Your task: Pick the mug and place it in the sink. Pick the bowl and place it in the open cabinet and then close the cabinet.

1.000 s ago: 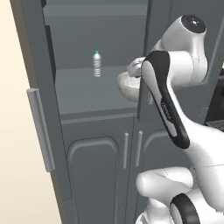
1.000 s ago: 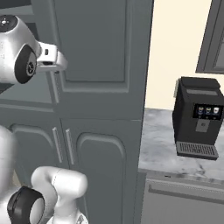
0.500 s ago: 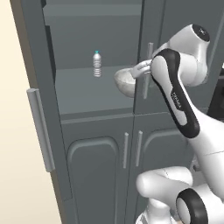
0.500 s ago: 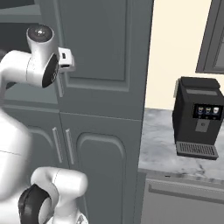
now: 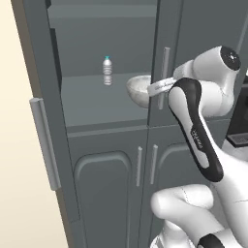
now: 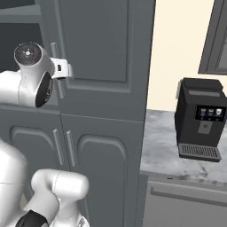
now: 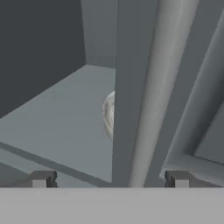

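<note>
One bowl (image 5: pixel 139 90) sits on the open cabinet (image 5: pixel 92 104) shelf, right of a small water bottle (image 5: pixel 107 70) whose label is too small to read. Fingers (image 7: pixel 42 178) of the gripper (image 7: pixel 109 178) stand wide apart, holding nothing, with the door's silver handle (image 7: pixel 148 100) between them. Faint lettering on the arm is unreadable.

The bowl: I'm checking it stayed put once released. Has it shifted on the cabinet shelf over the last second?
Yes. The bowl has shifted slightly back and left on the cabinet shelf, right of the small bottle, against the closed door's edge.
</note>
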